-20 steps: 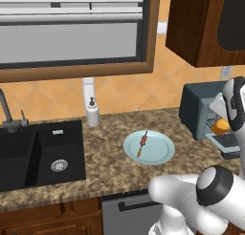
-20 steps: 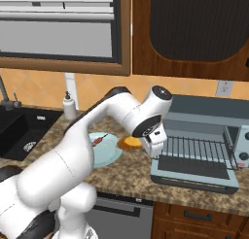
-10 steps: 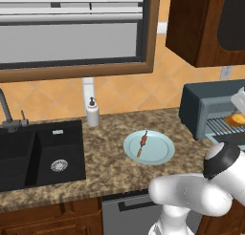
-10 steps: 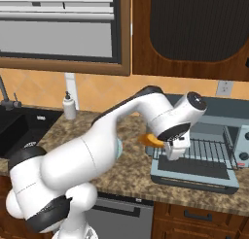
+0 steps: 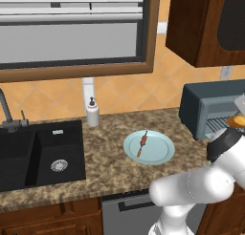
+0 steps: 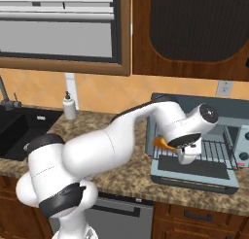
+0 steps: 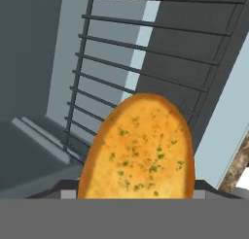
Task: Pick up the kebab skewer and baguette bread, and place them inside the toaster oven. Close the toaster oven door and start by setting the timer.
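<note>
The bread (image 7: 138, 148) fills the lower centre of the hand view, held in the tool (image 6: 171, 146), its long axis pointing up the frame toward the rack (image 7: 146, 63) of the oven (image 6: 204, 136) just ahead. The door (image 6: 194, 172) lies dropped open beneath. The skewer (image 5: 142, 143) rests on the plate (image 5: 160, 155), centre of the left base view, well apart. No writing is readable.

kebab skewer (image 5: 142, 143) lies on a blue plate (image 5: 160, 155) beside the toaster oven (image 5: 210, 107).
</note>
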Available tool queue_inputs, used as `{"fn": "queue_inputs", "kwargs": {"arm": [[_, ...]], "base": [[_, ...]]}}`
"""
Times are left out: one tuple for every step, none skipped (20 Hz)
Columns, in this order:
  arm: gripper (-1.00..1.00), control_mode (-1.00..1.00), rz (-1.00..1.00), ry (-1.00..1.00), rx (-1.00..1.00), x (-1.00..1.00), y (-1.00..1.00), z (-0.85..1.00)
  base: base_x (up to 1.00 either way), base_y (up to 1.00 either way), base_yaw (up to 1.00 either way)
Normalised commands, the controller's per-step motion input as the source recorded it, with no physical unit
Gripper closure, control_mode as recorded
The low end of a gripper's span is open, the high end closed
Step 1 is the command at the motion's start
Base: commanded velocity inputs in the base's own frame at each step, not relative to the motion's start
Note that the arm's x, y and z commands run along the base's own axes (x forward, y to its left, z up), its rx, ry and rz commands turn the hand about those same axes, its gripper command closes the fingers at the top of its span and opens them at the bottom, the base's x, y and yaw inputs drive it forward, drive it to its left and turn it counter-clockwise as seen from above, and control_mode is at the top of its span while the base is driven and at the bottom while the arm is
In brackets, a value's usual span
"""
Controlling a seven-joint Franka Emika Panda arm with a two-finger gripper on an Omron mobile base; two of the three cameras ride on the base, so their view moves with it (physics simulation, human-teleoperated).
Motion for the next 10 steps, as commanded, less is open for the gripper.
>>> {"fn": "queue_inputs", "kwargs": {"arm": [[1.0, -1.0, -0.06, 0.0, 0.0, 0.46, -0.48, -0.11], [1.0, -1.0, -0.06, 0.0, 0.0, 0.46, -0.41, -0.13], [1.0, -1.0, -0.07, 0.0, 0.0, 0.46, -0.34, -0.09], [1.0, -1.0, -0.05, 0.0, 0.0, 0.42, -0.23, 0.0], [1.0, -1.0, -0.05, 0.0, 0.0, 0.46, -0.08, 0.0], [1.0, -1.0, -0.06, 0.0, 0.0, 0.39, -0.02, -0.04], [1.0, -1.0, -0.06, 0.0, 0.0, 0.33, -0.03, -0.09], [1.0, -1.0, -0.07, 0.0, 0.0, 0.36, 0.0, -0.1], [1.0, -1.0, -0.07, 0.0, 0.0, 0.34, 0.0, -0.14], [1.0, -1.0, -0.06, 0.0, 0.0, 0.29, 0.0, -0.23]], "base": [[0.0, 0.0, 0.0], [0.0, 0.0, 0.0], [0.0, 0.0, 0.0], [0.0, 0.0, 0.0], [0.0, 0.0, 0.0], [0.0, 0.0, 0.0], [0.0, 0.0, 0.0], [0.0, 0.0, 0.0], [0.0, 0.0, 0.0], [0.0, 0.0, 0.0]]}}
